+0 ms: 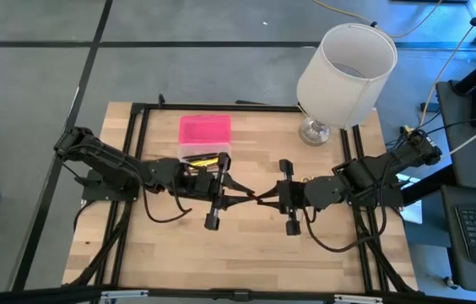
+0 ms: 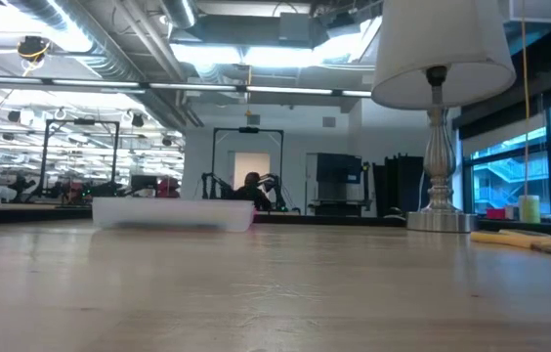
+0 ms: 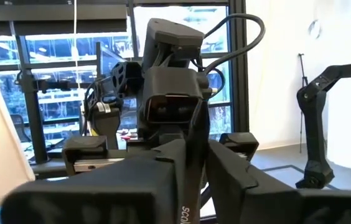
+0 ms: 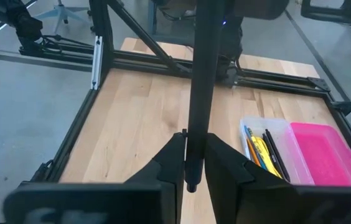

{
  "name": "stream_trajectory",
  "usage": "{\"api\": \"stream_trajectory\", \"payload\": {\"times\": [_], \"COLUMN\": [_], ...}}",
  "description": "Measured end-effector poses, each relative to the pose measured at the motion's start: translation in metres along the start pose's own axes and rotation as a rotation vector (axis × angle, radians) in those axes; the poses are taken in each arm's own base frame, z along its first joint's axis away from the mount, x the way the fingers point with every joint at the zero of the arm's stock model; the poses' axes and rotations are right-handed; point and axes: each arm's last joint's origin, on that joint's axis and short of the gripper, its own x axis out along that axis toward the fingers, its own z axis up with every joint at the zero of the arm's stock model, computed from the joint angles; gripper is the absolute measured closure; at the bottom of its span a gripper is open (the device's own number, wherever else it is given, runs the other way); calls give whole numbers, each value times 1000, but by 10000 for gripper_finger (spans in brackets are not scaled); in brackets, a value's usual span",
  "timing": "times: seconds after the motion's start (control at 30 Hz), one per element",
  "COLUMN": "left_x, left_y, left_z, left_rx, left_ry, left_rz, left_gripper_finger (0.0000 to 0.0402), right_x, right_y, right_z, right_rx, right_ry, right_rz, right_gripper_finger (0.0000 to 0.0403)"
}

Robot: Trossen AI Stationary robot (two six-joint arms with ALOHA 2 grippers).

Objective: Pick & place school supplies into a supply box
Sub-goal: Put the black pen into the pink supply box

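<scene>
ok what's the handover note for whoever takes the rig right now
Right gripper: shut on a black pen, held over mid-table.
Left gripper: meets it there, at the pen's far end.
Supply box: open at the table's back, pink lid flipped away.
Done: yellow, blue and black pens lie in the base.
Left: box the black pen; a yellow item lies near the lamp.

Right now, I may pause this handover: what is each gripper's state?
Left gripper: looks closed on the black pen.
Right gripper: closed on the same black pen.
</scene>
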Motion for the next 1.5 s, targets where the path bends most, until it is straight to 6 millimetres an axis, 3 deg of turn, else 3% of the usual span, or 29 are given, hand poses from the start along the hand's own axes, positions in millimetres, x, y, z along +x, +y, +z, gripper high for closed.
{"api": "stream_trajectory", "payload": {"times": [0.17,0.3,0.47,0.57,0.73,1.03,1.33,1.5], "left_x": [0,0,0,-4,-18,-53,-54,-57], "left_y": [0,0,3,9,34,98,143,155], "left_z": [0,-2,-7,-17,-48,-115,-176,-199], "left_rx": [1,4,32,88,150,-46,-99,-120], "left_ry": [4,18,77,220,578,1193,1407,1484], "left_rz": [1,0,50,149,371,560,554,534], "left_gripper_finger": [383,382,376,380,382,383,379,379], "right_x": [0,0,-2,-5,-10,-8,-6,-6], "right_y": [0,-2,-10,-16,-20,-20,-21,-21], "right_z": [-1,-6,-26,-37,-48,-45,-42,-42], "right_rx": [-5,28,83,151,209,230,255,271], "right_ry": [10,68,265,384,497,466,438,438], "right_rz": [12,15,-40,-94,-153,-149,-149,-153], "right_gripper_finger": [318,268,209,187,174,177,178,178]}}
